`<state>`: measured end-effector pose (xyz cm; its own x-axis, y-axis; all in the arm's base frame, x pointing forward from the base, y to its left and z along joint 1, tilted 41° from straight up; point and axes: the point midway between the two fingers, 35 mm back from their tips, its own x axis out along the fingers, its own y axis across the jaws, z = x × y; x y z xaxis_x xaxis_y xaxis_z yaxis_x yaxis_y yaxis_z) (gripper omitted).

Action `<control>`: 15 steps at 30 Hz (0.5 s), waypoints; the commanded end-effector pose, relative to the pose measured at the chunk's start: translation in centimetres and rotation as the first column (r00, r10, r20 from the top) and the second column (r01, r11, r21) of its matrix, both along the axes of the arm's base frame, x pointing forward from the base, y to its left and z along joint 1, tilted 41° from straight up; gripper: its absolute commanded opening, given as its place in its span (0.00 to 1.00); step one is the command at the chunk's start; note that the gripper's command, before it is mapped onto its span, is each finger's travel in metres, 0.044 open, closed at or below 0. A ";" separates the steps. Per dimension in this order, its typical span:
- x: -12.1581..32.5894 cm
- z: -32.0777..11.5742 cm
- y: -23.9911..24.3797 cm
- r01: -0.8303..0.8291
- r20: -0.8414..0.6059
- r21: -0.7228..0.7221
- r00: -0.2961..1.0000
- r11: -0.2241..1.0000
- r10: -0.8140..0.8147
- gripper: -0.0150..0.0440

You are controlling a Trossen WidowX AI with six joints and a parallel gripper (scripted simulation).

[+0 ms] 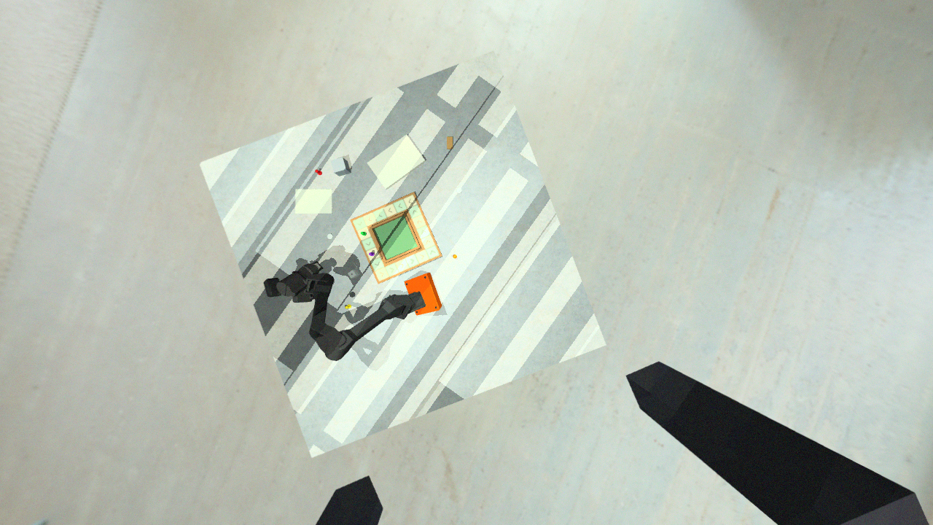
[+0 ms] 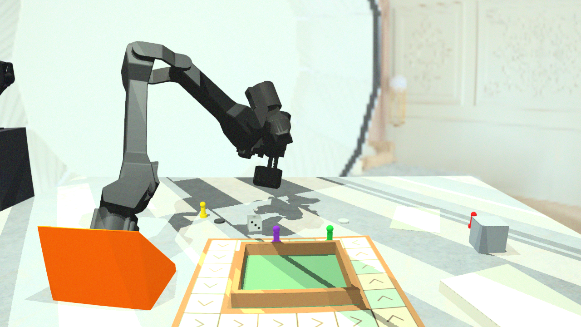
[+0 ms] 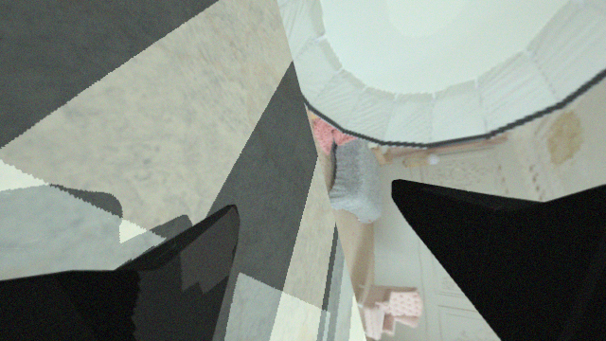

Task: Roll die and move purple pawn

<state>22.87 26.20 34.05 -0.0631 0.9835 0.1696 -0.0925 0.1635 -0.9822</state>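
Note:
My gripper (image 2: 267,176) (image 3: 315,200) is open and empty, raised above the table beyond the die. The grey-white die (image 1: 353,274) (image 2: 254,223) lies on the table outside the board, with three pips on its side facing the exterior camera; its top is too small to read surely. The purple pawn (image 1: 372,253) (image 2: 276,233) stands on the arrowed track of the board (image 1: 431,244) (image 2: 209,285). The green pawn (image 1: 363,232) (image 2: 329,232) stands on the same side. The green-floored tray (image 1: 394,240) (image 2: 292,272) in the board's middle is empty.
A yellow pawn (image 1: 348,306) (image 2: 203,210), black disc (image 1: 352,294) (image 2: 219,221) and white disc (image 1: 329,236) (image 2: 343,221) lie near the die's side. A red pawn (image 1: 318,171), grey box (image 1: 342,165) (image 2: 488,235), white slab (image 1: 396,161) and orange block (image 1: 428,293) (image 2: 105,268) surround the board.

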 end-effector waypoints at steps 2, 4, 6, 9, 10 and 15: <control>0.7 -0.3 -0.1 0.016 -0.083 -0.021 0.996 1.000 -0.018 0.84; 2.3 -1.4 -0.6 0.056 -0.306 -0.080 0.949 0.995 -0.078 0.75; 3.9 -2.8 -1.4 0.091 -0.527 -0.147 0.836 0.985 -0.156 0.72; 5.4 -5.3 -3.0 0.125 -0.779 -0.249 0.563 0.960 -0.275 0.72; 5.7 -6.2 -3.6 0.131 -0.836 -0.283 0.451 0.950 -0.312 0.72; 5.8 -9.6 -6.8 0.149 -0.911 -0.413 -0.076 0.899 -0.406 0.72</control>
